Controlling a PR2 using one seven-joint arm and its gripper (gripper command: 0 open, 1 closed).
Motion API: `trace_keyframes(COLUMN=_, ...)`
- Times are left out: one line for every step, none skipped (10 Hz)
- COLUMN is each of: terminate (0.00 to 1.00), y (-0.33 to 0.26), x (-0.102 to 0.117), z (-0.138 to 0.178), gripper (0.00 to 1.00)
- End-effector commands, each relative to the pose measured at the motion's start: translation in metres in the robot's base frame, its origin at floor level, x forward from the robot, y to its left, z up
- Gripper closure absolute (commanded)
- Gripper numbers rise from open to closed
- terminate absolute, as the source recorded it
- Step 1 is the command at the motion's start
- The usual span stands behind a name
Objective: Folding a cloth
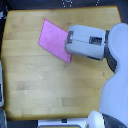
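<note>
The pink-magenta cloth [51,39] lies flat on the wooden tabletop [40,85], turned at an angle, in the upper middle of the exterior view. My arm reaches in from the exterior view's right. Its grey-white wrist housing covers the cloth's right part, near the corner that shows just below the housing. The gripper's fingertips are hidden under the housing, so I cannot tell whether they are open or shut, or whether they touch the cloth.
My grey-white body [117,75] fills the right side of the exterior view, over the table's right edge. A pale object [2,90] stands at the table's left edge. Dark floor shows beyond the far edge.
</note>
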Motion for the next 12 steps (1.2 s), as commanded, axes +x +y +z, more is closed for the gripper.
trace_keyframes(terminate=0.00, y=-0.003, x=0.007, z=0.010, gripper=1.00)
trace_keyframes(terminate=0.00, y=-0.007, x=0.009, z=0.022, gripper=1.00)
trace_keyframes(terminate=0.00, y=-0.009, x=0.010, z=0.026, gripper=1.00)
trace_keyframes(terminate=0.00, y=-0.010, x=0.011, z=0.036, gripper=1.00)
trace_keyframes(terminate=0.00, y=-0.010, x=0.015, z=0.052, gripper=1.00)
trace_keyframes(terminate=0.00, y=-0.009, x=0.018, z=0.056, gripper=1.00)
trace_keyframes(terminate=0.00, y=-0.002, x=0.027, z=0.073, gripper=1.00)
trace_keyframes(terminate=0.00, y=0.001, x=0.030, z=0.077, gripper=1.00)
trace_keyframes(terminate=0.00, y=0.014, x=0.038, z=0.086, gripper=1.00)
trace_keyframes(terminate=0.00, y=0.017, x=0.039, z=0.088, gripper=1.00)
trace_keyframes(terminate=0.00, y=0.030, x=0.049, z=0.093, gripper=1.00)
trace_keyframes(terminate=0.00, y=0.048, x=0.059, z=0.096, gripper=1.00)
